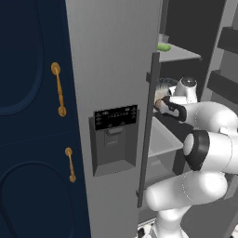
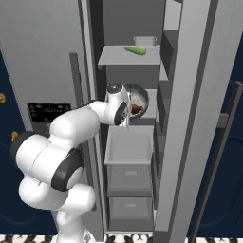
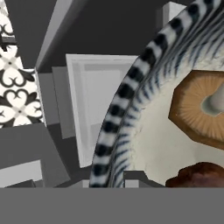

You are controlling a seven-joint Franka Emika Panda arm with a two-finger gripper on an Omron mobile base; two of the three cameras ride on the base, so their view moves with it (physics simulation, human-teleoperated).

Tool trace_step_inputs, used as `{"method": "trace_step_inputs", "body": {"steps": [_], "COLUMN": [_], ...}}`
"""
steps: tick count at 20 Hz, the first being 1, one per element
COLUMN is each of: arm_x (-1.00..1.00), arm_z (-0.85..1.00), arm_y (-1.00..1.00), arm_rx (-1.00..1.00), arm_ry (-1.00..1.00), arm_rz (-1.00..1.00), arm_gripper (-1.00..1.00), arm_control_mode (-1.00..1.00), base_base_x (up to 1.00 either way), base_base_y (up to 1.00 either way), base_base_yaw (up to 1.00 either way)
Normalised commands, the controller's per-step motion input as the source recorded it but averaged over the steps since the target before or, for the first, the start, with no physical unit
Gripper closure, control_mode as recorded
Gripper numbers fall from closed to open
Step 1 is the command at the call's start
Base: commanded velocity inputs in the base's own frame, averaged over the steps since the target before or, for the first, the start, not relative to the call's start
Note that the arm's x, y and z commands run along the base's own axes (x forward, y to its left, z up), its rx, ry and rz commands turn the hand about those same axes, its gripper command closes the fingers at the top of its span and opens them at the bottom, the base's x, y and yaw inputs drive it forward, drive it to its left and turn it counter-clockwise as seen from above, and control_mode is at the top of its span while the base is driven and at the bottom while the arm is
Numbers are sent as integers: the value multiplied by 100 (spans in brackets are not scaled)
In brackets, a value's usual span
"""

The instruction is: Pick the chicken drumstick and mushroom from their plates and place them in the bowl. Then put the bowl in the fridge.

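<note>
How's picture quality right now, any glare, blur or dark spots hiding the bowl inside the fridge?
Left base view: flat light, the fridge interior dark, the bowl half hidden behind the door edge. Right base view: sharp, no glare, the bowl's inside shadowed. Hand view: crisp close-up, the mushroom and chicken drumstick cropped by the frame.

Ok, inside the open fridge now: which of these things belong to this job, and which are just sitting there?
Job:
bowl, held up inside the fridge
mushroom in the bowl
chicken drumstick in the bowl

Just there:
green vegetable on the upper shelf
pale container behind it
navy cabinets
</note>
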Motion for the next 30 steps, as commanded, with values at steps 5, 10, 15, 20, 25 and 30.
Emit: {"method": "trace_step_inputs", "body": {"steps": [5, 10, 15, 20, 25, 30], "arm_x": [54, 24, 34, 14, 38, 37], "arm_z": [0, -27, -11, -16, 0, 0], "arm_y": [0, 0, -2, -1, 0, 0], "arm_rx": [0, 0, 0, 0, 2, 2], "arm_ry": [0, 0, 0, 0, 0, 0], "arm_rz": [0, 0, 0, 0, 3, 5], "arm_gripper": [100, 100, 100, 100, 100, 100], "arm_control_mode": [-100, -100, -100, -100, -100, -100], "base_base_x": [0, 0, 0, 0, 0, 0], "base_base_y": [0, 0, 0, 0, 0, 0], "base_base_yaw": [0, 0, 0, 0, 0, 0]}}
